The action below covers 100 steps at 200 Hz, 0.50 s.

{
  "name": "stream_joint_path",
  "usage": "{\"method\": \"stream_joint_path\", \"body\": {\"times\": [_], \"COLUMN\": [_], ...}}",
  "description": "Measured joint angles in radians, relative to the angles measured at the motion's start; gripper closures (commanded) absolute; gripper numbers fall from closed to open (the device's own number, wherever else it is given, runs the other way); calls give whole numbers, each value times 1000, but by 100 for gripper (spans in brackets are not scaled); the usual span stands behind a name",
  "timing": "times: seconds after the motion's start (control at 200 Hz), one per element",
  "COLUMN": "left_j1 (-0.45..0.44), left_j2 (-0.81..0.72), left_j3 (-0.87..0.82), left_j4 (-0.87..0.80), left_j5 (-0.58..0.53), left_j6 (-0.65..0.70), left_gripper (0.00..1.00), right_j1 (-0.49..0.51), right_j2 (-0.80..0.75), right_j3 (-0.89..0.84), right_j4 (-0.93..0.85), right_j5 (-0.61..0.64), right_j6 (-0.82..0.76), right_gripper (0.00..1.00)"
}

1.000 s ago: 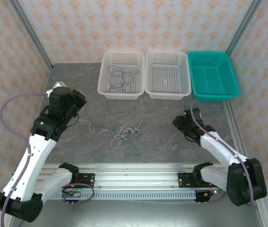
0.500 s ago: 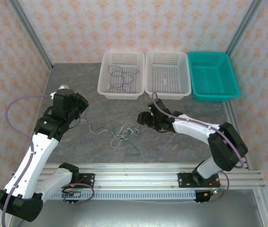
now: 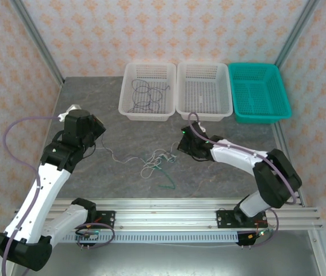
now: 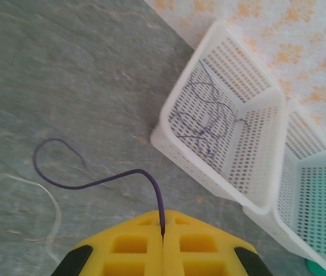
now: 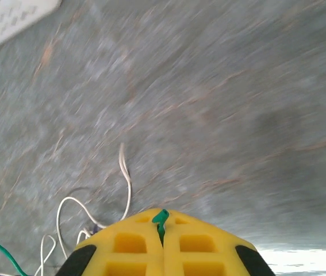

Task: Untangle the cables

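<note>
The cables (image 3: 154,164) lie in a loose knot about in the middle of the grey counter (image 3: 94,178), between the two arms and on the near side of the baskets.

The left claw (image 4: 163,230) is clenched on the purple wire (image 4: 102,183). The wire comes out from between the yellow pads (image 4: 128,247), bends to the left and ends in a small loop that hangs above the counter. Beside it, lower left in the wrist view, lies a piece of the white wire (image 4: 52,202).

The right claw (image 5: 163,227) is clenched too, and the end of the green wire (image 5: 161,217) is pinched between its pads. From above, this claw (image 3: 183,145) is just to the right of the knot, and the green wire (image 3: 165,181) trails toward the near edge.

At the far side stand three baskets in a row, touching each other. The left white basket (image 3: 123,103) holds a dark coiled wire (image 3: 145,98). To its right are the middle white basket (image 3: 204,113) and then the teal basket (image 3: 261,118).
</note>
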State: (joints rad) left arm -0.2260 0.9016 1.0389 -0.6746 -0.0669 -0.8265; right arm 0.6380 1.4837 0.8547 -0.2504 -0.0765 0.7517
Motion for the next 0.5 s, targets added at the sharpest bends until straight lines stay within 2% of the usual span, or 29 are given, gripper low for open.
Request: {"method": "stream_joint_path", "body": {"times": [0.065,0.205,0.5], "left_j1": [12,70,249], "left_j2": [-10,-16,-38], "left_j3": [2,7,-51], "left_j4": [-24,-55,-55], "left_j5": [-37,-79,-50], "left_j6": [22,58,70], "left_gripper": [100,100,100], "right_j1": [-53,-235,-547], "right_j2": [-48,-151,-214], "right_j3": [-22,-91,-170], "right_j4": [-20,-51,-103], "right_j5": [38,113,164], "right_j6": [-4,-37,-110], "right_gripper": [100,100,100]}}
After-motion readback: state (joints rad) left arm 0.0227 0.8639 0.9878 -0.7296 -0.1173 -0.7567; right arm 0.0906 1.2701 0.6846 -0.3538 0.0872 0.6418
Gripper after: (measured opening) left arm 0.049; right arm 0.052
